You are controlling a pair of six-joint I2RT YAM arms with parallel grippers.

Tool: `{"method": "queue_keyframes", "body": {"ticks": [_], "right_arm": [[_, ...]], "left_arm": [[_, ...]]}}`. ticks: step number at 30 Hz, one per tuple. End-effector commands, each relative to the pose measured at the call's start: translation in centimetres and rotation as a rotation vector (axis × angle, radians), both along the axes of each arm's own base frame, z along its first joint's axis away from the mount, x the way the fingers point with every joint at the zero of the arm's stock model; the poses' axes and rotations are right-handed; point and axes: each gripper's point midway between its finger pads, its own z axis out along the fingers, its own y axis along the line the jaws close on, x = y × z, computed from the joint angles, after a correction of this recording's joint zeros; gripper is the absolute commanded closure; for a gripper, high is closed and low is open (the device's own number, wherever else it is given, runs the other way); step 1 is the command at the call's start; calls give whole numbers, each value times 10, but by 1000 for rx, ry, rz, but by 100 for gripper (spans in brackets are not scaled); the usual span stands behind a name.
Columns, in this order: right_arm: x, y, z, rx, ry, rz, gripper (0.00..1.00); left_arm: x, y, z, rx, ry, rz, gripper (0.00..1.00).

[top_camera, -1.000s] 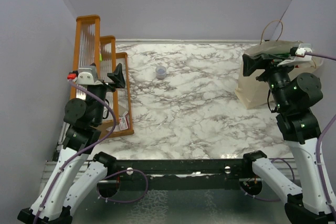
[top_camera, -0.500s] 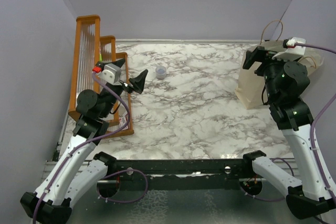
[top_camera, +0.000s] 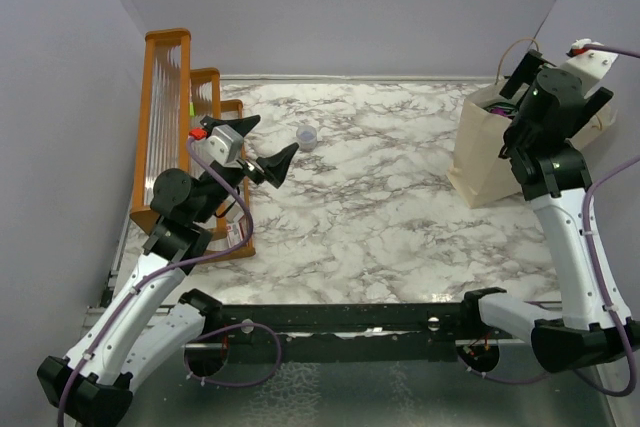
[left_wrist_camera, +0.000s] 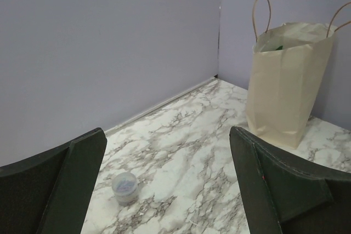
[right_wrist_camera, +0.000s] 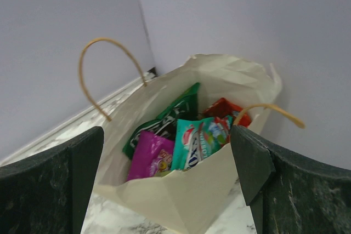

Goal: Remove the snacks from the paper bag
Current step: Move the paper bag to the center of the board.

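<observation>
Bench inspection: the paper bag (top_camera: 484,162) stands upright at the far right corner of the marble bench (top_camera: 370,227), its mouth open and both tan loop handles (right_wrist_camera: 107,75) raised. The snacks are all inside it: a green packet (right_wrist_camera: 164,120) leaning against the back wall, a purple pouch (right_wrist_camera: 149,158) in front of it, a teal-pink packet (right_wrist_camera: 200,141) beside that, and an orange-red packet (right_wrist_camera: 226,108) behind. The right gripper (right_wrist_camera: 167,154) hangs above the bag's mouth, jaws spread wide, holding nothing and touching neither bag nor packets. The left gripper (left_wrist_camera: 170,160) is off the surface near the left edge, beside the orange-framed wooden rack (top_camera: 165,97), jaws likewise wide apart and empty. A small clear cup (top_camera: 307,136) sits near the far edge, well apart from the bag.
</observation>
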Motion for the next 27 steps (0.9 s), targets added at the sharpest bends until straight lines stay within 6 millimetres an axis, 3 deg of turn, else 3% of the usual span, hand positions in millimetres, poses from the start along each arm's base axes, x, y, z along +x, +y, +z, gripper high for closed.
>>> {"method": "queue_keyframes", "body": {"ticks": [1, 4, 7, 13, 21, 22, 25, 27], "right_arm": [[-19, -41, -4, 12, -4, -206, 1], [-14, -61, -30, 91, 26, -220, 1], [-7, -64, -48, 159, 15, -198, 2], [16, -63, -64, 196, -24, -140, 8], [35, -97, -77, 285, -121, -152, 11], [41, -98, -78, 295, -127, -125, 16], [58, -88, -74, 318, -135, -33, 48], [59, -86, -70, 334, -160, -25, 60]], "left_arm": [[-21, -1, 35, -55, -90, -38, 2], [-24, -1, 36, -56, -93, -38, 2], [-26, -2, 34, -57, -91, -36, 2], [-23, -4, 30, -55, -78, -32, 2], [-12, -11, 17, -33, -31, -37, 2], [-12, -12, 16, -32, -26, -41, 2], [-9, -14, 11, -32, -13, -42, 3], [-6, -16, 9, -27, -5, -41, 4]]}}
